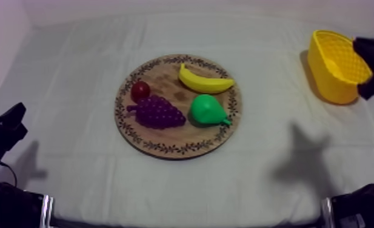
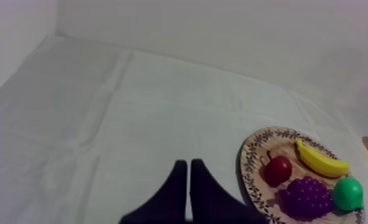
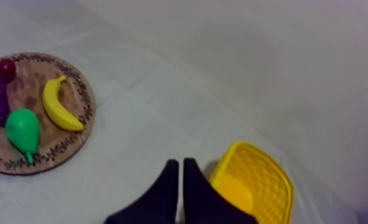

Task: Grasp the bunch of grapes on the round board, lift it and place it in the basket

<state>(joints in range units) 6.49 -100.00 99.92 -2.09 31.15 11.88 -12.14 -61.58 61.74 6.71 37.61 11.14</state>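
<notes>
Both grippers are clenched on nothing. The left gripper (image 2: 189,162) has its black fingers pressed together into a narrow wedge over bare cloth (image 2: 132,119). The wooden board (image 2: 249,173) lies ahead of it and off to its right, apart from the fingertips. The bunch of grapes (image 2: 306,196) rests on the board, on the side nearer this gripper, with the small red fruit (image 2: 278,170) just beside it, the pear (image 2: 348,193) at its other side and the banana (image 2: 320,159) beyond. The right gripper (image 3: 180,161), fingers likewise together, hangs just beside the yellow basket (image 3: 269,179), which lies to its right; the board is well apart, to its left.
</notes>
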